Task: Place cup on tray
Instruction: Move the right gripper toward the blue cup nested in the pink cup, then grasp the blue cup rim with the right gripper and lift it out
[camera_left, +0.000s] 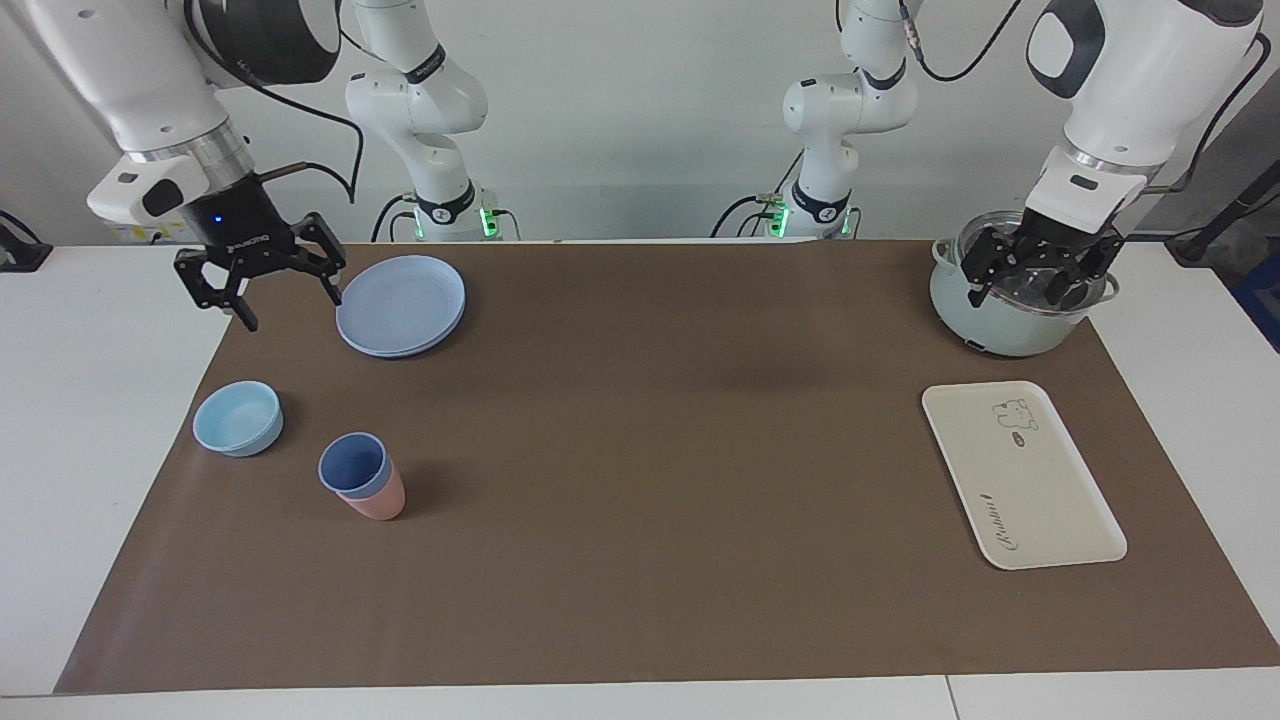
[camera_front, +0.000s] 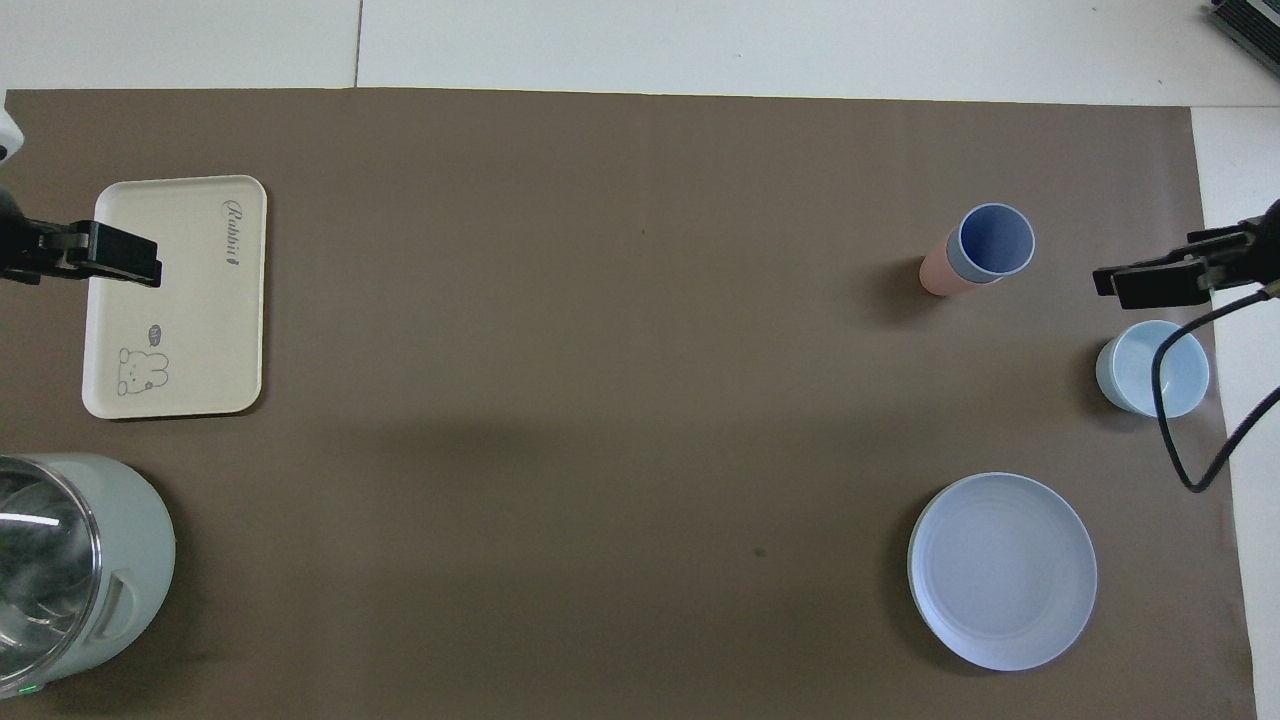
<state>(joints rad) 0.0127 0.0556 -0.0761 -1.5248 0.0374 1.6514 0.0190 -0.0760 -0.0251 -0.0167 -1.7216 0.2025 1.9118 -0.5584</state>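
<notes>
The periwinkle-blue cup (camera_left: 352, 464) stands upright, nested inside a pink tumbler (camera_left: 380, 503), toward the right arm's end of the table; it also shows in the overhead view (camera_front: 992, 240). The cream tray (camera_left: 1020, 480) lies flat and bare toward the left arm's end, and shows in the overhead view too (camera_front: 175, 300). My right gripper (camera_left: 290, 308) is open and empty, in the air over the mat's edge beside the light blue bowl, apart from the cup. My left gripper (camera_left: 1032, 285) is open and empty over the tray.
A round blue plate (camera_left: 401, 304) lies near the right arm's base. A light blue bowl (camera_left: 238, 417) sits beside the nested tumblers. A pale green pot (camera_left: 1000, 325) with a glass lid stands nearer to the robots than the tray. A brown mat (camera_left: 640, 450) covers the table.
</notes>
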